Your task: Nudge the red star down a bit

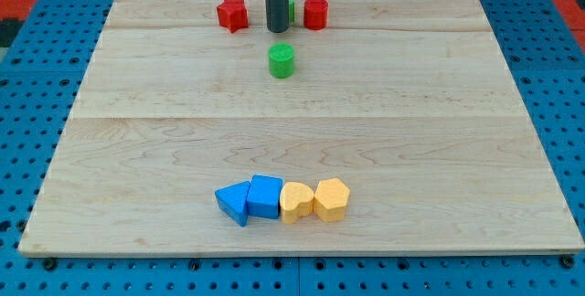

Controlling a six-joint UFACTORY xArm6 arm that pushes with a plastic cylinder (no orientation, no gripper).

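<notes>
Red star (232, 14) sits near the view's top edge of the wooden board (137, 150), a bit left of centre, and nothing's touching it as far as we can see. Our tip (277, 29) is just to its right, bare rod holding nothing, parked between the star and the other red block (315, 13) (shape's hard to call, maybe a cylinder-ish thing). There's a sliver of another green block (291, 9) peeking out from behind the rod, too hidden to name the shape. Just below our tip is a green cylinder (281, 60), apart from it. Way down near the view's bottom there's a row of four huddled together: a blue triangle-ish block (234, 203), a blue block (266, 195), a yellow heart-looking block (295, 201) and a yellow block (332, 198). Our read: we're in the approach step, push not begun. To nudge the star down we'd need to get the tip round to the star's top side, which is tight since it's so close to the board's edge, then a short gentle shove toward the view's bottom. No labels, brands or writing that we can make out anywhere.
</notes>
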